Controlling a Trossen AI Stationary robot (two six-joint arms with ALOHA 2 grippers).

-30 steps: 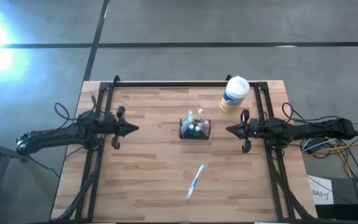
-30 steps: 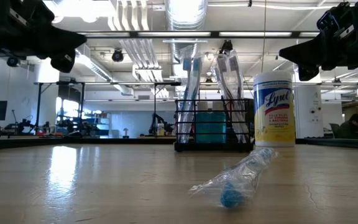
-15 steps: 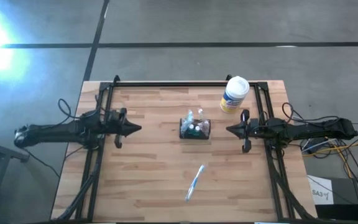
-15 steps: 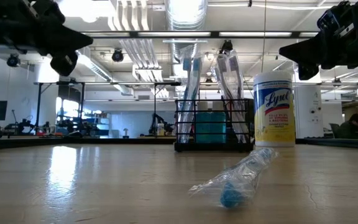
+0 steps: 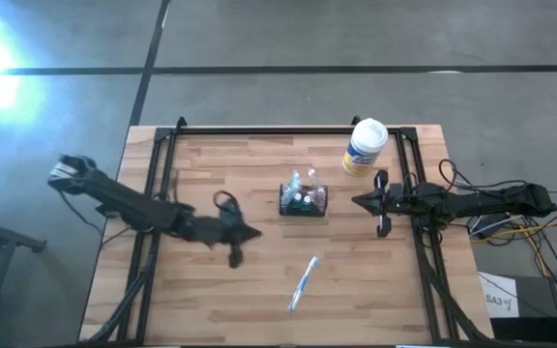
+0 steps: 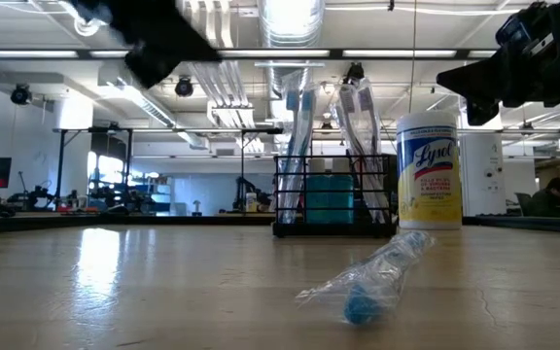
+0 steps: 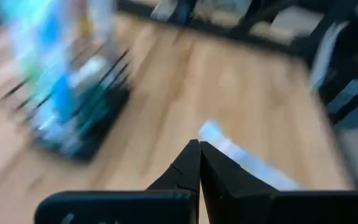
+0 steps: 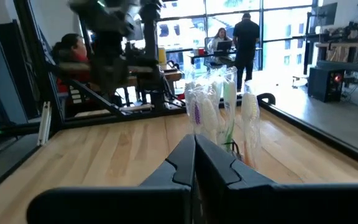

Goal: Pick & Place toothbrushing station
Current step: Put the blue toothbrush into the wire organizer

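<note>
I have left gripper (image 5: 248, 234) at 8 o'clock of the toothbrushing station (image 5: 304, 199), jaws closed, empty | station mid-counter (image 5: 230, 164), upright | wrapped toothbrush (image 5: 302, 283) at its 6 o'clock, likely my target | right gripper (image 5: 358, 202) parked at 3 o'clock, jaws closed.

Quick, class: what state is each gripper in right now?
Left gripper: closed, holding nothing, over the table.
Right gripper: closed, holding nothing, waiting at the table's right side.
</note>
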